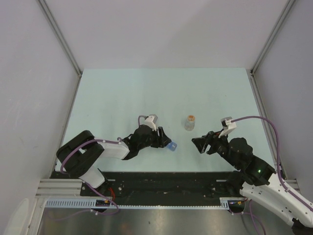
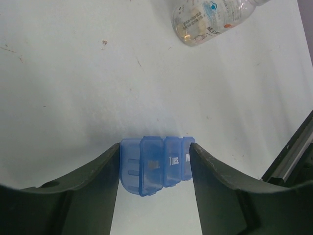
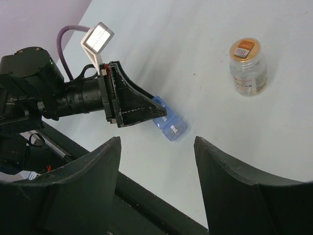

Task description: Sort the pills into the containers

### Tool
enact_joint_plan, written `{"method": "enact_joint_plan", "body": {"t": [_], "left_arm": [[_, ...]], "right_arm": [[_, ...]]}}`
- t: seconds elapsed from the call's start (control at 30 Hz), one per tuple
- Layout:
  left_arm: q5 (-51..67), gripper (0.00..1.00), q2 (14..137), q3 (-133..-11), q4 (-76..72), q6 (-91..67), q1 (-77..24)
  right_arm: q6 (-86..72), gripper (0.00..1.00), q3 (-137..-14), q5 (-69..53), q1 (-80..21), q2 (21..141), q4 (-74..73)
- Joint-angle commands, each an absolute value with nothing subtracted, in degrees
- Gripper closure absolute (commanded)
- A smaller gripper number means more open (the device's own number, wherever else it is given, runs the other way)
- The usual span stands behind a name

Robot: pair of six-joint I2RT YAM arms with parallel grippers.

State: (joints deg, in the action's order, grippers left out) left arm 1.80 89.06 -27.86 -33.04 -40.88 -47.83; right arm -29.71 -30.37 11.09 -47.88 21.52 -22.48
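Dark fingers (image 2: 98, 186) of the left gripper (image 2: 155, 149) sit closest, one on each side of the little blue pill box (image 2: 154, 169). They touch both ends of the box. The box lies on the pale table (image 2: 73, 88) near the front edge, and one of its three lids says "Tues." Just across from it, the right gripper (image 3: 156, 144) hangs high and points at the box. Its two fingers are wide apart and hold nothing. A bit farther back, between the two grippers, a small clear bottle (image 1: 190, 123) with an orange cap stands up straight, apart from both. Pale little pills (image 2: 193, 22) show through its side. Grey walls (image 1: 29, 73) stand behind the table and at both sides.
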Motion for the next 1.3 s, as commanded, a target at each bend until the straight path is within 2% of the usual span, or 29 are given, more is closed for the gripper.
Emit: {"method": "enact_joint_plan", "body": {"t": [0.0,0.07,0.77,1.0,1.27], "left_arm": [[2.3,0.37,88.9,-28.6,-34.1,-38.8,-47.6],[2.2,0.34,88.9,-28.5,-33.8,-38.3,-47.6],[-3.2,0.29,88.1,-28.7,-27.3,-35.8,-46.9],[-8.4,0.24,84.6,-31.3,-18.2,-33.3,-46.8],[-14.5,0.14,72.9,-36.6,-2.4,-27.7,-46.8]], "right_arm": [[-29.0,0.34,-32.4,10.8,-47.7,21.7,-22.0],[-29.2,0.34,-32.4,10.8,-47.7,21.6,-22.1],[-31.8,0.34,-32.4,14.7,-47.7,19.9,-26.4],[-33.7,0.35,-33.4,14.1,-47.7,18.6,-28.0],[-35.1,0.34,-33.7,16.4,-47.7,17.2,-30.3]]}}
